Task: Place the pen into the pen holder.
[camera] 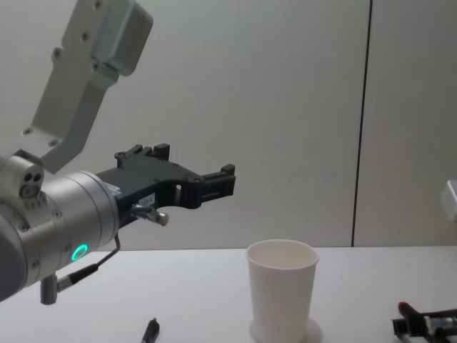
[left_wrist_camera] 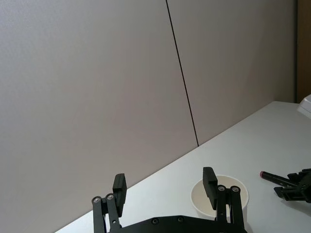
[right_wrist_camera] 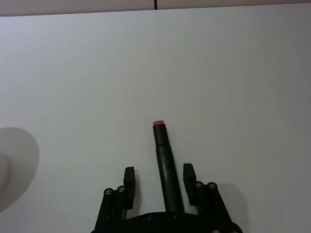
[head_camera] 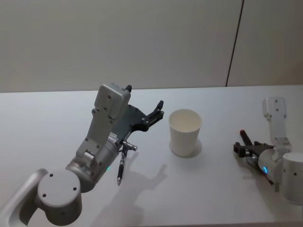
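Hovering open and holding nothing above the bench, just left of the pen holder — left end effector. Lying well right of the pen holder — pen, sitting between the parted fingers of the right end effector, gaps showing on both sides.

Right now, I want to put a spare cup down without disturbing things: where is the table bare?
Bare: the table at far left, beside the left gripper; the gap between the pen holder and the right gripper; the near edge before the pen holder. Crowded: around the right gripper, whose open fingers flank the pen, and under the left arm.
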You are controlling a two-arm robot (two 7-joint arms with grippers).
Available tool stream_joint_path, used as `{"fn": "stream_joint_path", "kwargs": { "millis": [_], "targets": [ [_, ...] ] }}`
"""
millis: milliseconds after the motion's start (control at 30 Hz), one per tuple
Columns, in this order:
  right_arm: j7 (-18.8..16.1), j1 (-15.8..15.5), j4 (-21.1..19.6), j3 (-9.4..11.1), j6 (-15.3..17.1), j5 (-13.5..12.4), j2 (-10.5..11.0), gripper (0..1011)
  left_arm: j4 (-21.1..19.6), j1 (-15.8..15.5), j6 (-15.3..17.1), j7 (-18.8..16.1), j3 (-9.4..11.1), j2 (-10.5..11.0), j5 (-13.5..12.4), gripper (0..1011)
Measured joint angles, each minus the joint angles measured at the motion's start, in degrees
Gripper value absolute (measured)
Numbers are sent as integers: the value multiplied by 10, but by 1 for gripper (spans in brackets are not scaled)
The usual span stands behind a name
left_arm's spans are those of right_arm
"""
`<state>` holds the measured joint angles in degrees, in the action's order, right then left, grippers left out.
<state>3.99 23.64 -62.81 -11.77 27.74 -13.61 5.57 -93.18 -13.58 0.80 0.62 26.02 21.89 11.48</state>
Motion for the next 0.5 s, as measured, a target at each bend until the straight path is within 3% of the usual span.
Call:
{"fn": "stream_joint_path", "kwargs": {
  "millis": [67,200,500],
  "targets": [
    [-2,2,4,1,0,1,-1,583,0,0,0,0,0,0,0,1000],
    [-7,4,10,1,-2,3,-2,517,0,0,0,0,0,0,0,1000],
    [-18,7,18,0,-7,8,-3,453,0,0,0,0,0,0,0,1000]
  ]
}}
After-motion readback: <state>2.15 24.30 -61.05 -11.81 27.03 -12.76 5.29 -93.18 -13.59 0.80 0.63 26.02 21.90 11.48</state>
